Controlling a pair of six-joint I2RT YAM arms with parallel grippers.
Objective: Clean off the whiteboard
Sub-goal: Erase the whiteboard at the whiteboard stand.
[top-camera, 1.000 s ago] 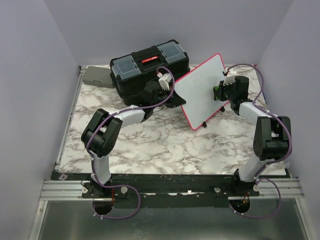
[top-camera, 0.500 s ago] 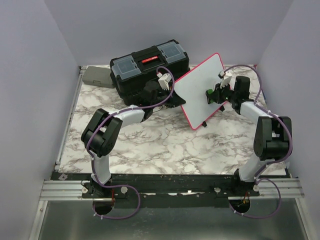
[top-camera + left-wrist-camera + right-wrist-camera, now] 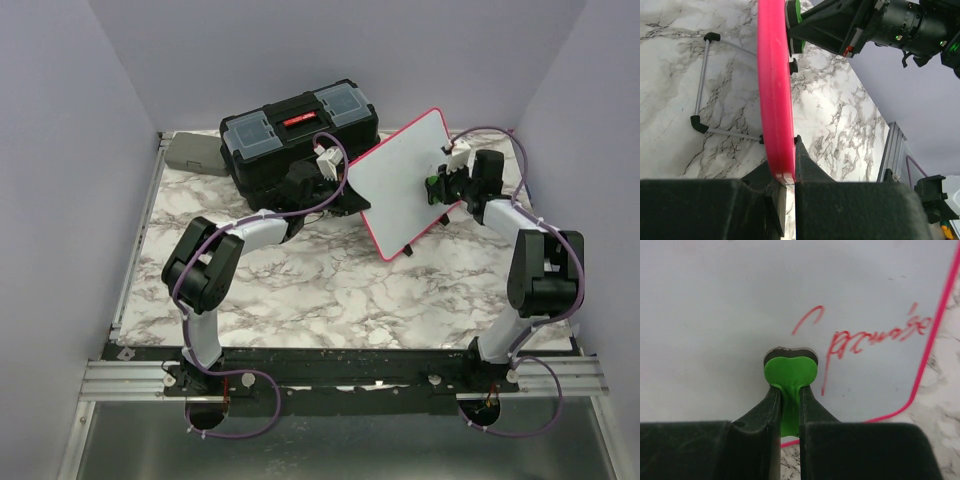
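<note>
Left gripper (image 3: 790,172) clamped on the pink-red frame of the whiteboard (image 3: 405,180). The board stands tilted on edge directly ahead of the fingertips, and its wire stand (image 3: 702,85) rests on the marble table (image 3: 330,290) to that hand's left. Right gripper (image 3: 789,405) pinched tight on a green eraser (image 3: 790,371), whose dark pad appears pressed to the board's white face just beyond the fingertips; contact not fully resolved from this angle. Red handwriting (image 3: 875,335) sits just right of and above the eraser; black toolbox (image 3: 290,130) lies just beside the left hand, on the side away from the board.
</note>
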